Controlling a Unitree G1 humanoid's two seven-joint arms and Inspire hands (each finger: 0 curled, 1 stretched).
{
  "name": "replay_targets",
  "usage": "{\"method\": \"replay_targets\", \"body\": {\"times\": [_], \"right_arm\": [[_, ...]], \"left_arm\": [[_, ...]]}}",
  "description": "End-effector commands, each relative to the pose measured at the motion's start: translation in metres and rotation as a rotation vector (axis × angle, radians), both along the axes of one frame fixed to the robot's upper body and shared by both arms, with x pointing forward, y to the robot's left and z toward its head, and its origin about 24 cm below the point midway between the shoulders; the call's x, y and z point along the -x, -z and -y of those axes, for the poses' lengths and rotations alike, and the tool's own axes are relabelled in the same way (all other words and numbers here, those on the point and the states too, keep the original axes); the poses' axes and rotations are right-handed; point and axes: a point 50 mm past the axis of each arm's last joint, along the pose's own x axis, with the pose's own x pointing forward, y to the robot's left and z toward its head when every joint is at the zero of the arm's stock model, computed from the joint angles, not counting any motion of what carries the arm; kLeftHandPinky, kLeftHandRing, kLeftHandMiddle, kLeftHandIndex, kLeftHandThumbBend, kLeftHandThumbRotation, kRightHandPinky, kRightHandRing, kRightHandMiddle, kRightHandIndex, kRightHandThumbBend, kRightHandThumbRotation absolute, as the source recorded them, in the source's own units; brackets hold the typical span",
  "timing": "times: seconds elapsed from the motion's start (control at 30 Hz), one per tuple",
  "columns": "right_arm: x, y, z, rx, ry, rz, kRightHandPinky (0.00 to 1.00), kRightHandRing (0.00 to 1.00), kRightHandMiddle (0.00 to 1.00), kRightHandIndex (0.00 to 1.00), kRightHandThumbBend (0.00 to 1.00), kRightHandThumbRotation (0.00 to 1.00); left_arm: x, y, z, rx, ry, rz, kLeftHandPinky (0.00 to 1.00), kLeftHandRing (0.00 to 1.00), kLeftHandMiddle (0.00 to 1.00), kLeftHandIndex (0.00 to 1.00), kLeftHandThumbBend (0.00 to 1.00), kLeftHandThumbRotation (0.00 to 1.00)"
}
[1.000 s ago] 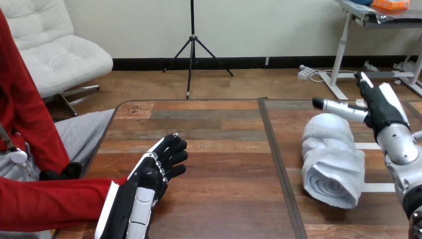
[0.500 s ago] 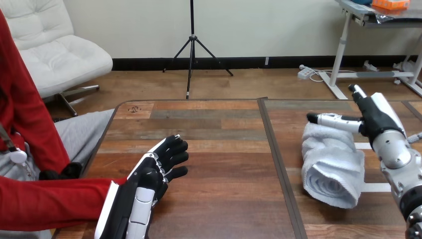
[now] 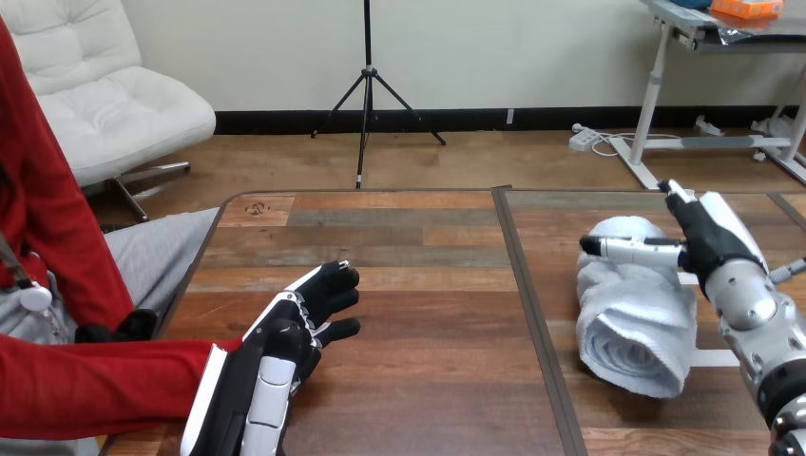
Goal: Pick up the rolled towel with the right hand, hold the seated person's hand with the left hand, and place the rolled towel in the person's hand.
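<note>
On the right half of the wooden table [image 3: 428, 247] lies the towel [image 3: 632, 318], white and rolled up. Its length runs away from the robot and its spiral end faces the near edge. Two white strips of tape [image 3: 722, 357] lie on the wood just beside it, on its right.

The right hand [image 3: 715, 237] hangs at the far end of the towel, coming in from the right on its silver forearm. It is open: the fingers point straight up and away, and the thumb [image 3: 627, 249] reaches out sideways across the top of the roll. The thumb seems to rest on the cloth, though contact is hard to judge from this angle. Nothing is closed round the towel, which lies flat on the table.

At the near left corner the left hand [image 3: 271, 366] lies low over the wood with its white back upward. It sits at the end of the person's red sleeve [image 3: 105, 389], which comes in from the left edge. What is beneath its palm is hidden, but it grips nothing. The left hand and the towel are well apart, with the seam between the two tabletops between them.
</note>
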Motion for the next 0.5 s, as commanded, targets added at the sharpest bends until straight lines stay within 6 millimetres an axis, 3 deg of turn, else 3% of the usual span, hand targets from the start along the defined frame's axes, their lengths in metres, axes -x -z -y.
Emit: {"method": "replay_targets", "body": {"times": [0.0, 0.47], "right_arm": [[-0.001, 0.005, -0.008, -0.006, -0.01, -0.032, 0.88, 1.0, 1.0, 1.0, 1.0, 0.4], [0.005, 0.019, -0.012, 0.036, 0.008, -0.133, 0.86, 1.0, 1.0, 1.0, 1.0, 0.45]], "left_arm": [[-0.013, -0.015, 0.004, 0.021, -0.011, 0.089, 0.77, 0.85, 0.83, 0.78, 0.75, 1.0], [-0.014, -0.017, 0.003, 0.026, -0.011, 0.096, 0.77, 0.85, 0.83, 0.78, 0.75, 1.0]]}}
